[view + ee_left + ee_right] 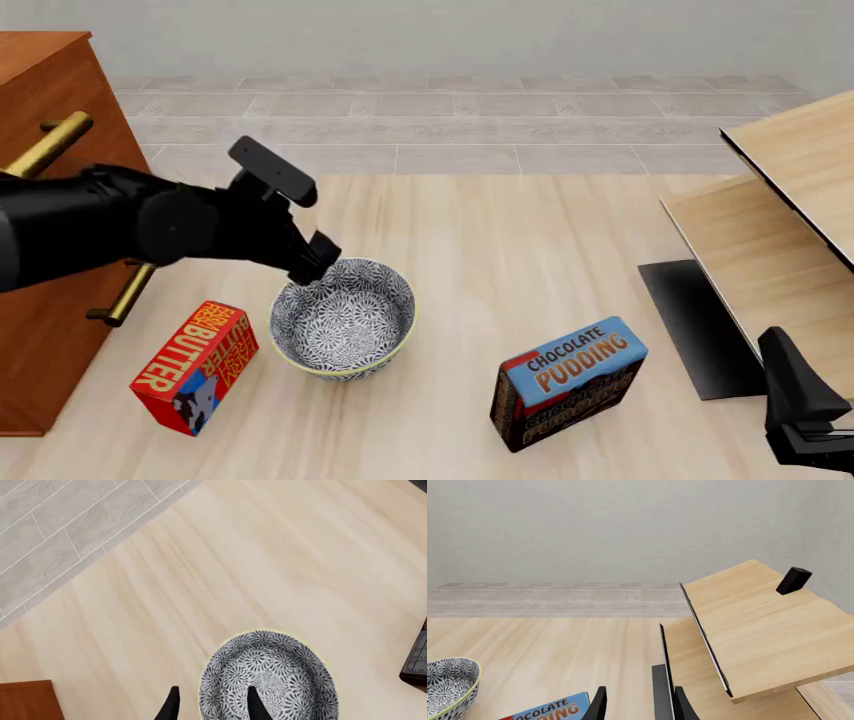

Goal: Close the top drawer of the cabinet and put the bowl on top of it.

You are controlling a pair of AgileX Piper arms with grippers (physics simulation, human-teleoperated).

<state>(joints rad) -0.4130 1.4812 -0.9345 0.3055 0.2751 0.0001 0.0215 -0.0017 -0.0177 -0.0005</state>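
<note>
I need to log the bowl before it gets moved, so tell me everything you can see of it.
The bowl is round and deep, ceramic-looking, covered in a dense blue-and-white floral pattern with a pale yellowish rim. It stands upright and empty on the table, between the butter box and the pudding box. The left claw hovers open near its rim, not yet around it.
</note>
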